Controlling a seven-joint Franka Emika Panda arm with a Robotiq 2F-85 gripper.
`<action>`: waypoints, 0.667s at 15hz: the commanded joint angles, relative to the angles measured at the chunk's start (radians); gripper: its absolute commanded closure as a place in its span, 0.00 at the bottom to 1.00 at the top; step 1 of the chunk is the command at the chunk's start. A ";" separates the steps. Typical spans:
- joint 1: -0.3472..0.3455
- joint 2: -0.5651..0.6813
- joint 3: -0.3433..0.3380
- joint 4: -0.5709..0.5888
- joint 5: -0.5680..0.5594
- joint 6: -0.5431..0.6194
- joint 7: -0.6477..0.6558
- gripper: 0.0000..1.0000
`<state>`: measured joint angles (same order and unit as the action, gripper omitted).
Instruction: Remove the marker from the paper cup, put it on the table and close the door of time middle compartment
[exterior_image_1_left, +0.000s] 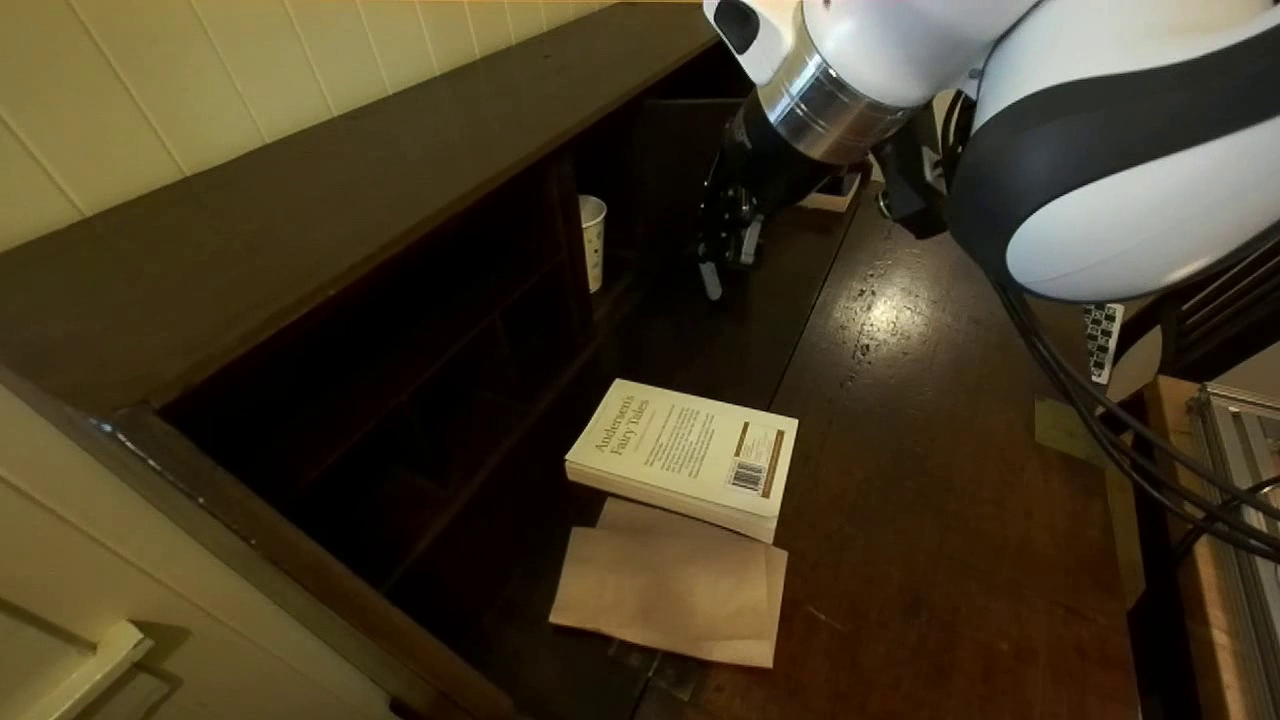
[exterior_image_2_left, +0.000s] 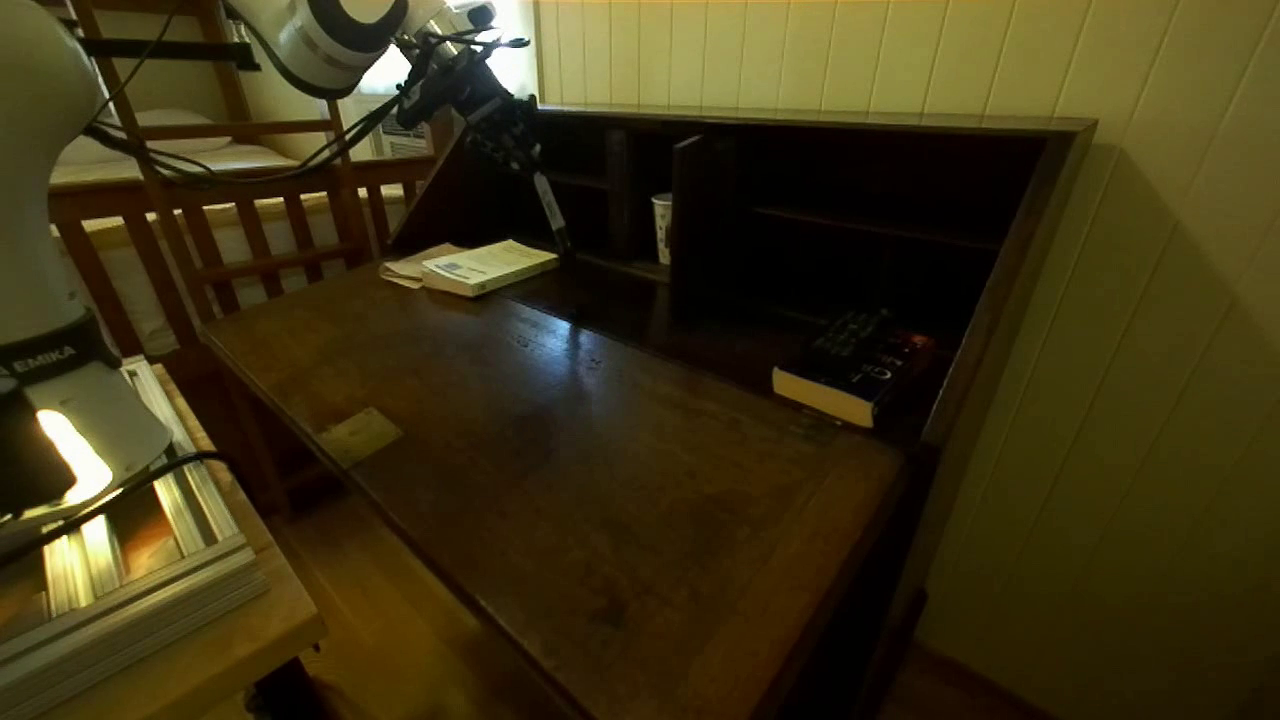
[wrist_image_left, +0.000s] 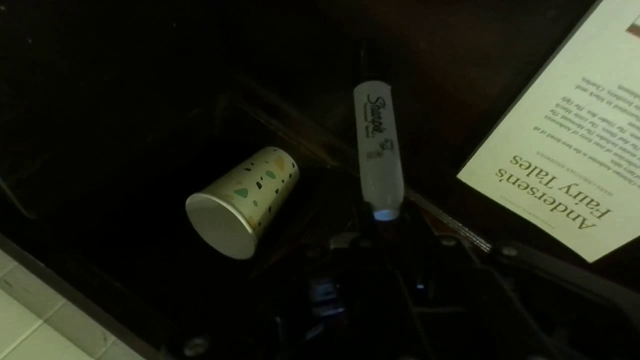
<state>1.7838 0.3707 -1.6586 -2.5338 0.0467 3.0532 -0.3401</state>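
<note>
In the wrist view: pinching a marker (wrist_image_left: 378, 150) by its pale blunt end, with the gripper (wrist_image_left: 386, 216) pressed around it. Already out of the paper cup (wrist_image_left: 245, 200) and apart from it, to the right, but not yet laid down, as far as can be judged. Gripped so close to one end, could swivel or slip if pushed tip first against anything hard. Let go from too high, could bounce, then roll away, being round. Swung carelessly to the right, could strike the cream book (wrist_image_left: 555, 150).

In an exterior view: poised over the dark, glossy table (exterior_image_1_left: 950, 480), with too little light around the tip to judge contact. Scuffed and worn under the glare, and divided by a long seam (exterior_image_1_left: 803, 342); likely to catch or steer a rolling marker there. On the near side, past the cream book, covered partly by a tan sheet (exterior_image_1_left: 670, 595).

In an exterior view: yet to close the door (exterior_image_2_left: 690, 210), jutting out just right of the paper cup. Could tip the paper cup while closing, if swung hard; could jam, if blocked by a marker laid in the way. Farther right, note a thick dark book (exterior_image_2_left: 850, 370). Beyond, bounded by a cream panelled wall (exterior_image_2_left: 1180, 320) and, at the far left, a wooden bed frame (exterior_image_2_left: 272, 264).
</note>
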 joint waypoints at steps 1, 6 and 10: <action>-0.003 -0.022 -0.003 0.024 -0.015 -0.079 -0.025 0.95; -0.033 -0.020 0.027 0.041 -0.023 -0.155 -0.035 0.95; -0.078 -0.019 0.069 0.057 -0.024 -0.191 -0.045 0.95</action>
<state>1.7502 0.3708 -1.6229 -2.5061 0.0433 2.8998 -0.3615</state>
